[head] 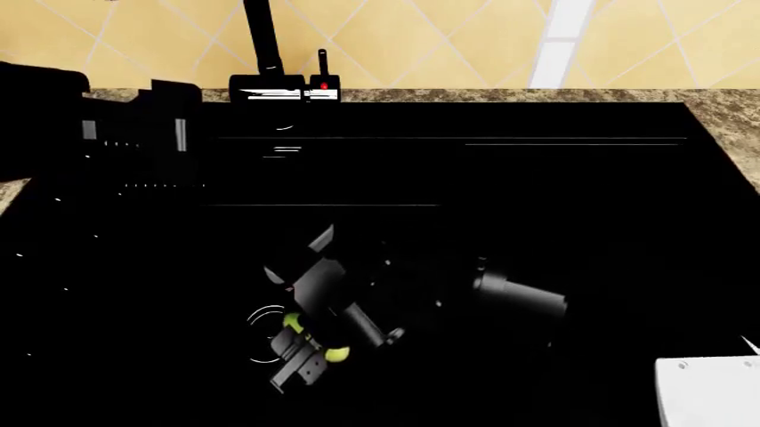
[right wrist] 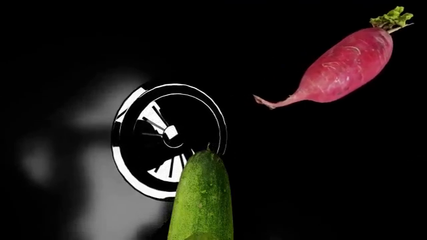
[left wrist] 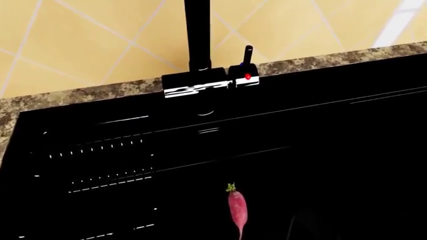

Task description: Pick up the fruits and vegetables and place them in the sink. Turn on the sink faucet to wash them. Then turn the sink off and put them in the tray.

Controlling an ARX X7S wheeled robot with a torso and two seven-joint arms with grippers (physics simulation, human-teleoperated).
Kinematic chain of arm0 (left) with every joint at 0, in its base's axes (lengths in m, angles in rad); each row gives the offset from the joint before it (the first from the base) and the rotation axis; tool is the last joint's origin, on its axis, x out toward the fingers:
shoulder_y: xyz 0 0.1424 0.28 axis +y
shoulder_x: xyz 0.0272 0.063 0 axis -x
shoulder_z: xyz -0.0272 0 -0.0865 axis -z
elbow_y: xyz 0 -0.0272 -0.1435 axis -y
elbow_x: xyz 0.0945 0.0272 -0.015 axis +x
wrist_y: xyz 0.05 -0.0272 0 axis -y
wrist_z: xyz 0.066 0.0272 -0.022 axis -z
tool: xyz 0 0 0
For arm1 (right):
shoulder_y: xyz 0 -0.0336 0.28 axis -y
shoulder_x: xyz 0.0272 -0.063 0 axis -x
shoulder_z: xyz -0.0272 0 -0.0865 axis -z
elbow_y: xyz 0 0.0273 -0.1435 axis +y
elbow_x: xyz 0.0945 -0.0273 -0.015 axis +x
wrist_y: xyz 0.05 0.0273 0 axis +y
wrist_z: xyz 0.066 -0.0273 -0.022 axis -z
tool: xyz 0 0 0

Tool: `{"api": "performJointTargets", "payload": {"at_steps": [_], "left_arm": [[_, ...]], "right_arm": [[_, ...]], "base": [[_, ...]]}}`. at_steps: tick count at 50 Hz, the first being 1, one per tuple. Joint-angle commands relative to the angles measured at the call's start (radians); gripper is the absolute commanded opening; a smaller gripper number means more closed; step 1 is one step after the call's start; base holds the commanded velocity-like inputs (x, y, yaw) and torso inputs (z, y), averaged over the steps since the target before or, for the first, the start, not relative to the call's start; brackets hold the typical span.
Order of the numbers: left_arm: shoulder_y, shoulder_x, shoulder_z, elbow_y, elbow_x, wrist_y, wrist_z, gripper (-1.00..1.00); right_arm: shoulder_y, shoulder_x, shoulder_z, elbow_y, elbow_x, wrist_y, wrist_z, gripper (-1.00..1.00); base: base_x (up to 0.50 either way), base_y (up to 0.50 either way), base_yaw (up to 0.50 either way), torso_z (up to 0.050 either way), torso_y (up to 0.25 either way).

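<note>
Pink-red radish (right wrist: 343,67), green-tufted with a thin root tail, lies on the glossy black sink (left wrist: 347,150) floor near the chrome drain (right wrist: 168,140). Right gripper (head: 311,349) fingers clamp the pebbled light-green cucumber (right wrist: 200,200) over the drain. Left gripper: a dark shape over the sink's left side.

Setting: domestic kitchen, simulator-rendered. Evidence: 1 large glossy black rectangular sink (left wrist: 320,150) with ribbed drainer section, set in a speckled beige granite countertop (left wrist: 87,92); 1 tall thin black faucet (left wrist: 197,35) on a black-and-chrome base with a red-dotted lever; a yellow diagonal-tiled wall (left wrist: 100,35) behind; 1 round chrome drain (right wrist: 167,140). Produce in basin: 1 pink-red radish (right wrist: 347,67), 1 light-green cucumber (right wrist: 202,200).
</note>
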Motion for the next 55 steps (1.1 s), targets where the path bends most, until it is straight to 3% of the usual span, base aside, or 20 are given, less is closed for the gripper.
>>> {"api": "performJointTargets", "payload": {"at_steps": [1,2,3,19,39,55], "left_arm": [[0.002,-0.005,0.005,0.003,0.009,0.004,0.014,1.00],[0.003,-0.006,0.006,0.002,0.011,0.004,0.016,1.00],[0.003,-0.006,0.006,0.002,0.012,0.004,0.017,1.00],[-0.010,-0.009,0.019,0.003,0.008,0.015,0.024,1.00],[-0.019,-0.011,0.031,0.028,0.001,0.041,0.024,1.00],[-0.005,0.083,0.032,0.055,0.063,0.083,0.053,1.00]], "right_arm": [[-0.033,-0.010,0.056,0.023,-0.059,0.046,-0.016,-1.00],[-0.032,-0.009,0.057,0.025,-0.059,0.046,-0.017,-1.00],[-0.032,-0.009,0.058,0.027,-0.059,0.046,-0.019,1.00],[0.000,0.021,0.081,-0.032,-0.026,0.059,0.005,1.00],[0.230,0.391,0.290,-0.491,0.292,0.126,0.245,1.00],[0.410,0.633,0.370,-0.550,0.469,0.167,0.368,1.00]], "base": [[0.00,0.00,0.00,0.000,0.000],[0.00,0.00,0.00,0.000,0.000],[0.00,0.00,0.00,0.000,0.000],[0.00,0.00,0.00,0.000,0.000],[0.00,0.00,0.00,0.000,0.000],[0.00,0.00,0.00,0.000,0.000]]}}
